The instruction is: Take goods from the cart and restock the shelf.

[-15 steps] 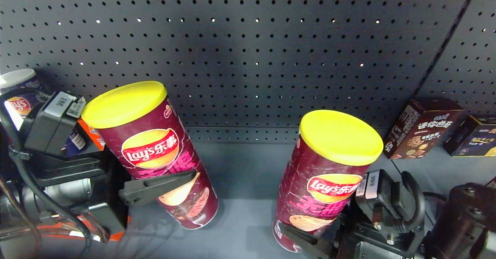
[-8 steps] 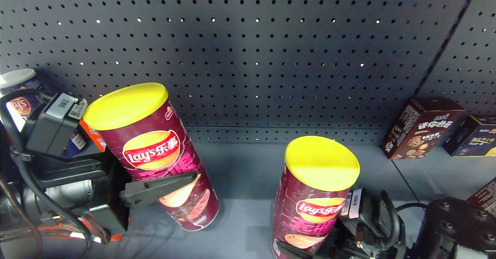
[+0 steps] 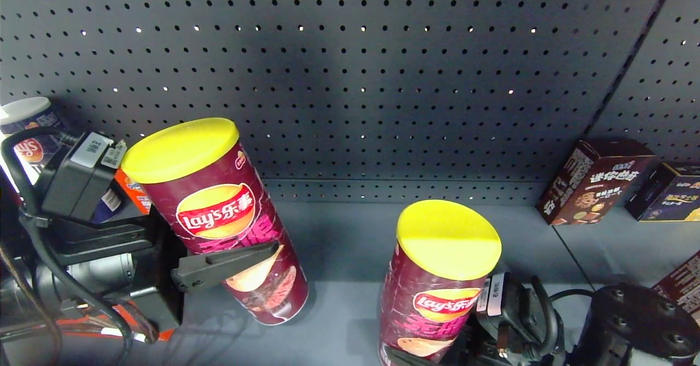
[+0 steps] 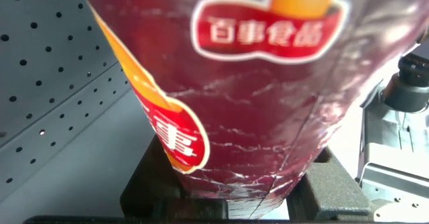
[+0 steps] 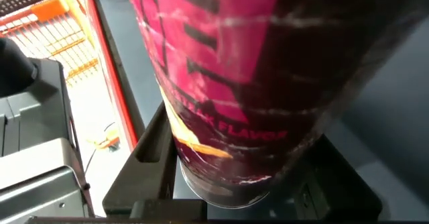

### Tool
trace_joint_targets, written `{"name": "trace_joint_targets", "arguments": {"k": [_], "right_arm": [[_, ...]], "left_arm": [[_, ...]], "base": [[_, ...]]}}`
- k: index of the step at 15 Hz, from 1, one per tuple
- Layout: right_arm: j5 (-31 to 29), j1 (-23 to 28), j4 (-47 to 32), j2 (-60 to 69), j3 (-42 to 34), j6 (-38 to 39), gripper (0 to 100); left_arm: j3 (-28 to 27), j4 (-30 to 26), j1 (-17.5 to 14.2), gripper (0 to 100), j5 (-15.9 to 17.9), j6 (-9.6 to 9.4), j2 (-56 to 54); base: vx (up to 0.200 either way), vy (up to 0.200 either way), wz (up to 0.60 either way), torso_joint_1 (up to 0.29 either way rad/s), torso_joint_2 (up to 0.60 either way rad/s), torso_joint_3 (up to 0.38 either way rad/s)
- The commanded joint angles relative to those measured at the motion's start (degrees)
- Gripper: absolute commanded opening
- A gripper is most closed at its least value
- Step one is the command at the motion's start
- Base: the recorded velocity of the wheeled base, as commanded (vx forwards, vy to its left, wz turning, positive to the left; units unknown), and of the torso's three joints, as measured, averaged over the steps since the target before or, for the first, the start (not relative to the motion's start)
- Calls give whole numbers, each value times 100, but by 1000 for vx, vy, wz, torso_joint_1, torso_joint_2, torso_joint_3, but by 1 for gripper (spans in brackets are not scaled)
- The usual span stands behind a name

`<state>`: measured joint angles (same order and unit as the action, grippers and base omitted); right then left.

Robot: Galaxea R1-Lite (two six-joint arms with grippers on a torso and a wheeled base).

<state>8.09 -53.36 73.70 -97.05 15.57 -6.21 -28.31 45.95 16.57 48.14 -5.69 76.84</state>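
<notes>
Head view: the left end effector [image 3: 262, 257] is clenched on a tilted maroon chip can [image 3: 219, 218] with a yellow lid, low over the shelf [image 3: 344, 245] near the pegboard [image 3: 350, 81]. The right end effector [image 3: 421, 352] is releasing a second can [image 3: 440, 284], nearly upright, nearer the shelf's front.

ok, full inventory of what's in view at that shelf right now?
left chip can: 1, maroon with yellow lid, tilted, left part of shelf
right chip can: 1, maroon with yellow lid, front of shelf
blue can: 1, blue with white lid, far left
orange pack: 1, orange, partly hidden beside blue can
brown boxes: 2, brown, one right back, one at right edge nearer the front
dark blue box: 1, far right back
pegboard: 1, dark grey, behind shelf
shelf: 1, dark grey
cart: 1, orange wire, off the shelf
left pincer: 1, black, shut on left chip can
right pincer: 1, black, releasing right chip can
</notes>
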Motion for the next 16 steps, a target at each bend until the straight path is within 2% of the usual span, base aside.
{"name": "trace_joint_targets", "arguments": {"k": [1, 2, 7, 10, 12, 14, 15, 16], "right_arm": [[-1, 1, -14, -42, -45, -21, 0], [-1, 1, -14, -42, -36, -56, 100], [-18, 62, -5, 380, -133, -197, 100], [-18, 54, -40, 1294, -669, -285, 100], [-159, 62, -286, 2085, -783, -408, 100], [-291, 62, -427, 2287, -766, -417, 100], [-1056, 54, -1236, 3192, -775, -425, 100], [-1416, 36, -1605, 3535, -818, -425, 100]], "left_arm": [[18, 2, 4, 0, -6, -2, 7], [36, 2, -4, 0, -6, -2, -2], [115, 2, -4, 0, -6, 7, -20], [115, 2, -4, 0, -33, 7, -37], [124, 2, 4, 0, -42, 7, -37], [124, 2, 4, 0, -42, 7, -28], [115, 2, 22, 0, -42, -2, -20], [115, 2, 31, 0, -42, -2, -20]], "base": [[0, 0, 0, 0, 0, 0], [0, 0, 0, 0, 0, 0], [0, 0, 0, 0, 0, 0], [0, 0, 0, 0, 0, 0], [0, 0, 0, 0, 0, 0], [0, 0, 0, 0, 0, 0], [0, 0, 0, 0, 0, 0], [0, 0, 0, 0, 0, 0]]}}
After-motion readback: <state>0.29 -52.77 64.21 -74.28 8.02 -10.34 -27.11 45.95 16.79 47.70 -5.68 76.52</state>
